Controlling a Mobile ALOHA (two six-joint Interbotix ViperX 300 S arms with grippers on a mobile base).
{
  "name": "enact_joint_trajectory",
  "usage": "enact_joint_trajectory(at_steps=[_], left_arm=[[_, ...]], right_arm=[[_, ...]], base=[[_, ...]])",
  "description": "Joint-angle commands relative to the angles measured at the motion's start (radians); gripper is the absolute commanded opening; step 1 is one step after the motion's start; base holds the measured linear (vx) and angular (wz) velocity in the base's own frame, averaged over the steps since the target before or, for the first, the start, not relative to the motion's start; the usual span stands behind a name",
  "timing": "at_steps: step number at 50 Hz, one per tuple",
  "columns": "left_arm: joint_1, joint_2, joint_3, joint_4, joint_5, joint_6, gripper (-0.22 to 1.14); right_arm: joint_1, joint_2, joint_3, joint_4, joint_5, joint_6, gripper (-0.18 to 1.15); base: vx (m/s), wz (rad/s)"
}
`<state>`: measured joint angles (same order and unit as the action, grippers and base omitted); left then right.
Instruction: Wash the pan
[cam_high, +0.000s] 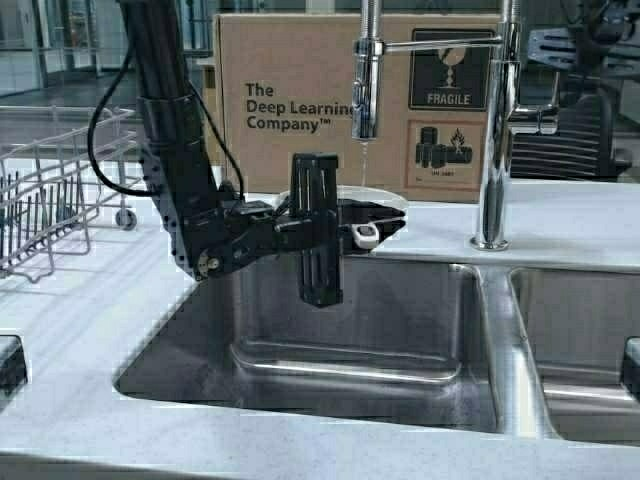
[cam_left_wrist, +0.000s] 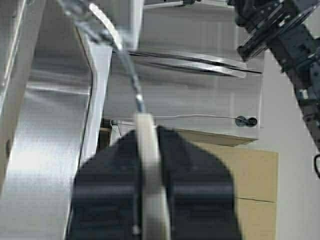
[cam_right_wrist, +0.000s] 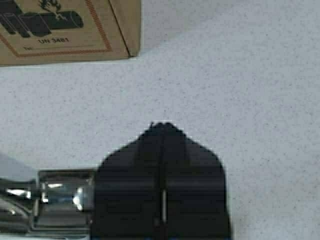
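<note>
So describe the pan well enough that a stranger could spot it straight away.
Start at the brown cardboard box behind the steel sink. A thin stream of water falls from the chrome spray tap in front of it. Right beneath, the left gripper holds the pan by its handle over the sink's back edge: it is the only white, round thing there, mostly hidden behind the black arm.
</note>
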<state>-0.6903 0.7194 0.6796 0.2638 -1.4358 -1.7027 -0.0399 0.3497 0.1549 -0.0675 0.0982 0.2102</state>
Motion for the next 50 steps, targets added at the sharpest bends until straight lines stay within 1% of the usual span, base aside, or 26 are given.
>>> enact_joint_trajectory(at_steps=[1,6,11,15,20,25,34,39,42,45,48,50], left_arm=[[-0.003,-0.011,-0.029,0.002,-0.037,0.028,0.02],[-0.003,0.023,-0.063,0.002,-0.115,0.048,0.03],[-0.003,0.063,-0.107,-0.002,-0.221,0.114,0.03],[-0.003,0.067,-0.112,-0.025,-0.219,0.172,0.03],[-0.003,0.046,-0.091,-0.086,-0.164,0.189,0.03],[-0.003,-0.002,-0.054,-0.120,-0.048,0.190,0.03],[-0.003,-0.114,0.006,-0.092,0.241,0.186,0.03],[-0.003,-0.160,0.023,-0.049,0.342,0.149,0.03],[-0.003,-0.164,0.028,-0.011,0.337,0.109,0.03],[-0.003,-0.152,0.025,0.005,0.305,0.087,0.03],[-0.003,-0.124,0.018,0.006,0.233,0.074,0.03],[-0.003,-0.100,0.008,0.006,0.155,0.067,0.03]], right_arm=[[0.058,-0.035,-0.054,-0.006,0.014,0.002,0.05],[0.061,-0.066,-0.049,-0.032,0.020,-0.015,0.05],[0.049,-0.121,-0.011,-0.044,0.012,-0.035,0.05],[0.031,-0.170,0.037,-0.044,-0.006,-0.037,0.05],[0.005,-0.238,0.107,-0.043,-0.029,-0.035,0.05],[-0.017,-0.308,0.192,-0.043,-0.058,-0.032,0.05],[-0.021,-0.396,0.301,-0.040,-0.075,-0.031,0.05],[-0.021,-0.434,0.344,-0.031,-0.072,-0.023,0.05],[-0.021,-0.457,0.373,-0.017,-0.069,-0.009,0.05],[-0.023,-0.485,0.402,-0.003,-0.067,-0.002,0.05],[-0.021,-0.517,0.436,0.009,-0.066,0.003,0.05],[-0.020,-0.543,0.456,0.017,-0.066,0.005,0.05]], base=[[0.00,0.00],[0.00,0.00],[0.00,0.00],[0.00,0.00],[0.00,0.00],[0.00,0.00],[0.00,0.00],[0.00,0.00],[0.00,0.00],[0.00,0.00],[0.00,0.00],[0.00,0.00]])
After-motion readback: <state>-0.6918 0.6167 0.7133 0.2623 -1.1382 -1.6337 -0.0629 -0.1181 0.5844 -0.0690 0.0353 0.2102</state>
